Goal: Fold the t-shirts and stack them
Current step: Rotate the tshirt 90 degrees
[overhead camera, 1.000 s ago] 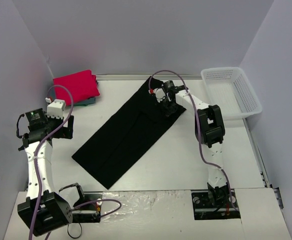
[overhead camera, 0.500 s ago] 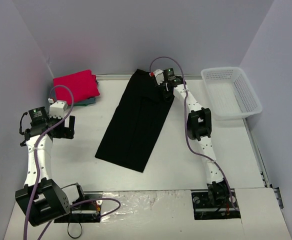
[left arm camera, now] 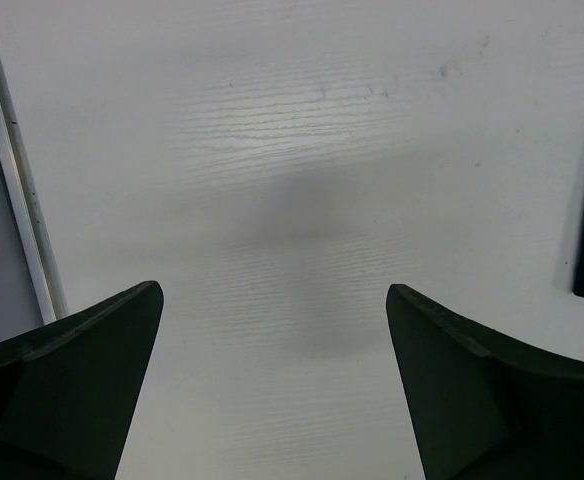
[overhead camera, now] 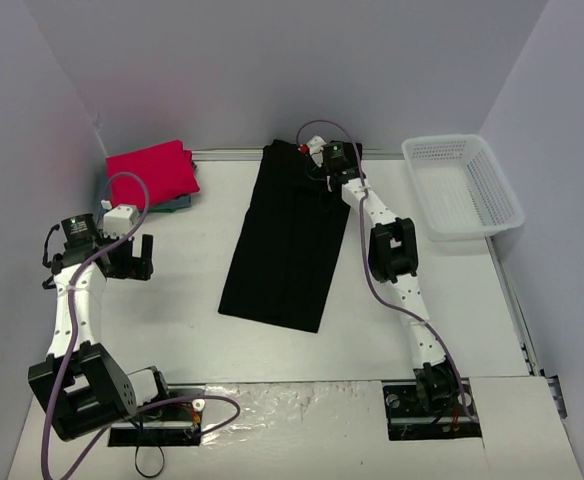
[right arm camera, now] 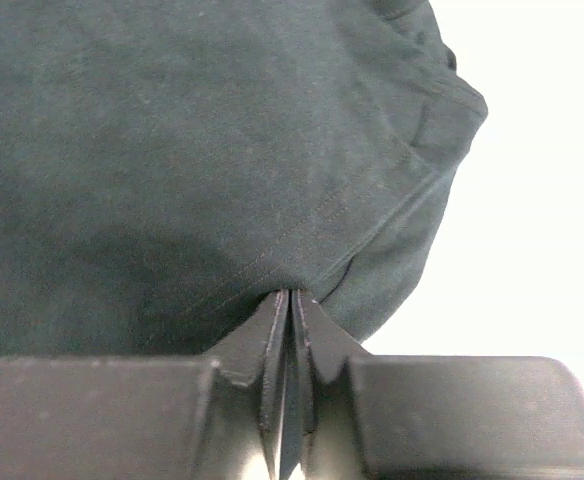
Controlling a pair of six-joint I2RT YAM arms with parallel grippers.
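White table: right tool pinches long folded black t-shirt; left tool spread.

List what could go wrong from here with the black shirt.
The right jaws pinch only a thin edge fold of the black shirt, so it may slip free on a pull. The left jaws stand open over the table, apart from the cloth. A one-sided pull could skew the fold.

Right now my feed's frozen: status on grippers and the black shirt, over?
Left gripper open over bare table. Right gripper shut on black t-shirt, far end. Nothing in the way.
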